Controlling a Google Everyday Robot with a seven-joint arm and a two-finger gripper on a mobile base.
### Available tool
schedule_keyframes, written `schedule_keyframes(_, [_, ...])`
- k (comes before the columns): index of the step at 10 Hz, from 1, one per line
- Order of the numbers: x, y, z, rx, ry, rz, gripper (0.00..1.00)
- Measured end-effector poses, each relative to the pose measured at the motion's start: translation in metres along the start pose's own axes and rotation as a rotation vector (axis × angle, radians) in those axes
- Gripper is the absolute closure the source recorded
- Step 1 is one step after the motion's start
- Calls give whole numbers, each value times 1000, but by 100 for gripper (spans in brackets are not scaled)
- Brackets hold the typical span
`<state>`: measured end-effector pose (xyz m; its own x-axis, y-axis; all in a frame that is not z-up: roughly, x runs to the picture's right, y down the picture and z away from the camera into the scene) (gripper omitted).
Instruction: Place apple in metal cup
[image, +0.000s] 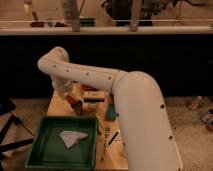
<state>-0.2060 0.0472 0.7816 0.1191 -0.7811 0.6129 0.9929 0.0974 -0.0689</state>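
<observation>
My gripper (71, 98) hangs from the white arm over the back left part of the wooden table (56, 107). The metal cup (78, 106), a small dark cylinder, stands right beside and just below the gripper. A small orange-red patch (76, 90) shows against the gripper; it may be the apple, and I cannot tell whether it is held. The arm's wrist hides much of this spot.
A green tray (45, 152) with a white cloth (70, 137) fills the table's front left. A dark red bowl (90, 89), a dark bar-shaped object (95, 99), a teal object (111, 112) and a black-and-white utensil (114, 137) lie right of the cup. The big white arm covers the table's right side.
</observation>
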Motion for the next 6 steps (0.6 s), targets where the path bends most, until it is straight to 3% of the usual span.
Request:
schedule_keyframes(3, [-4,9,5,-2,8,39,96])
schedule_keyframes(6, [-1,21,9,25,10,64,96])
